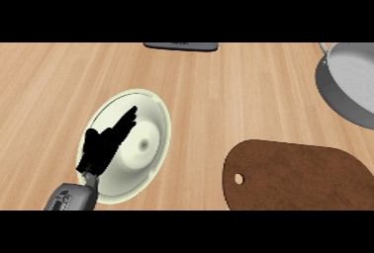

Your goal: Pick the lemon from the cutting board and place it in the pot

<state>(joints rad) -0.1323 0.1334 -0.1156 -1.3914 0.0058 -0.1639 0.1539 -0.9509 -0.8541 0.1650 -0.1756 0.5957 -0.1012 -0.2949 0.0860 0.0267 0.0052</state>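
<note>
Left hand (pixel 106 143), fingers (pixel 128 118) released and holding nothing, hangs over the plate (pixel 155 123), well left of board (pixel 300 175) and pot (pixel 350 89); no lemon shows (right hand unseen).

One light wooden bench (pixel 219 99) carries everything. On it is one round cream-coloured plate (pixel 146 113) with one raised bump at its middle. There is one flat brown cutting board with a rounded outline (pixel 300 178), and it has one small hole (pixel 239 178) near its left edge. One grey metal pot (pixel 337 99) shows at the upper right, cut off by the view's edge. One dark grey flat object (pixel 181 46) lies at the top edge, only partly seen. One black hand (pixel 106 146), the left, shows on one grey forearm (pixel 70 197), its fingers (pixel 130 116) straight.
</note>
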